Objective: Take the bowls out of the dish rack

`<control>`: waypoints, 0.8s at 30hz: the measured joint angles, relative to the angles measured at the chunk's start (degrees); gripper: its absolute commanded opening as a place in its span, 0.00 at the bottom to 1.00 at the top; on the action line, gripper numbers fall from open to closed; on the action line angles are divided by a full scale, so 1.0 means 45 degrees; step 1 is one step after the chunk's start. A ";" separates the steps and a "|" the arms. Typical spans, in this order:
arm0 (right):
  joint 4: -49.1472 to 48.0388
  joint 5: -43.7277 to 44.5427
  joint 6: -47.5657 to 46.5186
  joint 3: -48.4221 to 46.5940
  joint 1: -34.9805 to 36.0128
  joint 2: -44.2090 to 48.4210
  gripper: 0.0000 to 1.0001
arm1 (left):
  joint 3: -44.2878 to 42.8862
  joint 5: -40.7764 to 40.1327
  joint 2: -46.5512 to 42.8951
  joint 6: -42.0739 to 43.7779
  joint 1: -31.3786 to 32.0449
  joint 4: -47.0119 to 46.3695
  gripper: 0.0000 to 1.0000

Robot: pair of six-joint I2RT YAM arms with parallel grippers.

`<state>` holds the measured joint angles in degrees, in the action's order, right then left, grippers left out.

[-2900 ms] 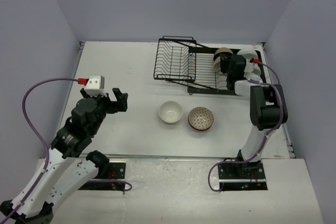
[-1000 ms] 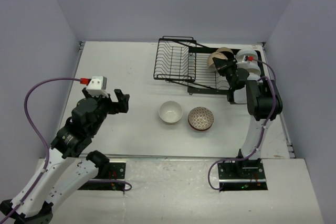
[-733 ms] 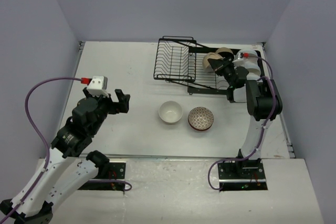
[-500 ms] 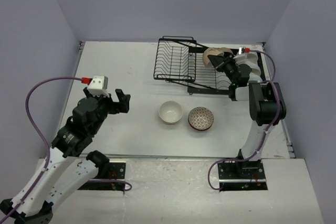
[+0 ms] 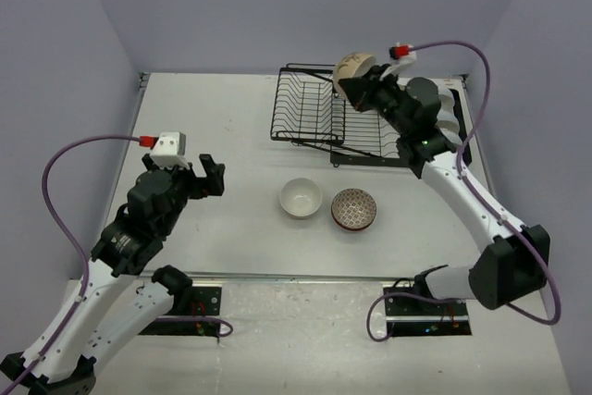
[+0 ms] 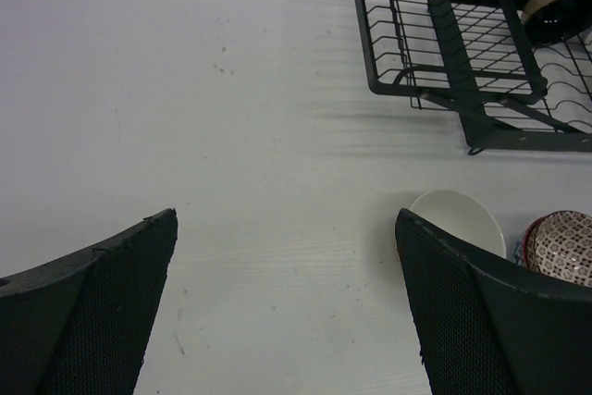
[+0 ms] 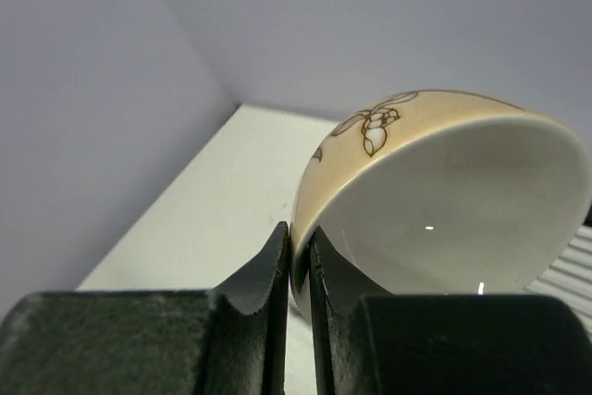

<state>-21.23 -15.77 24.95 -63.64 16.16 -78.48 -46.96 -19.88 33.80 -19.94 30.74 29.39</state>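
Hanging over the dish rack [image 5: 310, 110] in the top view, the cream bowl [image 5: 352, 66] wants a level carry down to the white bowl [image 5: 301, 197] on the worktop [image 5: 231, 136]. Left wrist: left fingers [image 6: 102, 312] spread wide, idle, holding nothing. Right wrist: right fingers [image 7: 264, 275] pinch only the bowl's thin rim, so go slowly lest it pivot.

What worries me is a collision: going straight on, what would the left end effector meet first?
Probably nothing close: the left end effector points nearly level, high over bare table. The white bowl sits right of that line, the rack farther off; depth is unclear.
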 measured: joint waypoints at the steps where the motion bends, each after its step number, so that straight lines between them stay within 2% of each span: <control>1: 0.1520 0.0481 -0.0641 -0.0729 0.0899 0.0257 0.00 | 0.0000 -0.0151 0.0000 -0.0005 -0.0039 0.0010 1.00; 6: 0.7752 0.2851 -0.2147 -0.3764 0.4517 0.0423 0.00 | 0.0000 -0.1088 -0.0053 -0.0141 -0.0165 0.0160 1.00; 8: 1.0389 0.4182 -0.2351 -0.5095 0.5756 -0.0097 0.00 | 0.0000 -0.1457 -0.0204 -0.0233 -0.0233 0.0296 1.00; 12: 1.3969 0.6416 -0.2477 -0.6878 0.7839 -0.1953 0.00 | 0.0000 -0.2108 -0.0636 -0.0476 -0.0282 0.0457 1.00; 18: 1.5922 0.7266 -0.2453 -0.6931 0.9700 -0.4828 0.00 | 0.0000 -0.2764 -0.1127 -0.0763 -0.0316 0.0656 1.00; 24: 1.6344 0.7393 -0.2351 -0.6494 1.0132 -0.5702 0.00 | 0.0000 -0.2963 -0.1166 -0.0782 -0.0316 0.0661 1.00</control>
<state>52.31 17.50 14.37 -92.86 61.76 -104.14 -46.96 -33.21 28.56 -23.46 29.32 32.36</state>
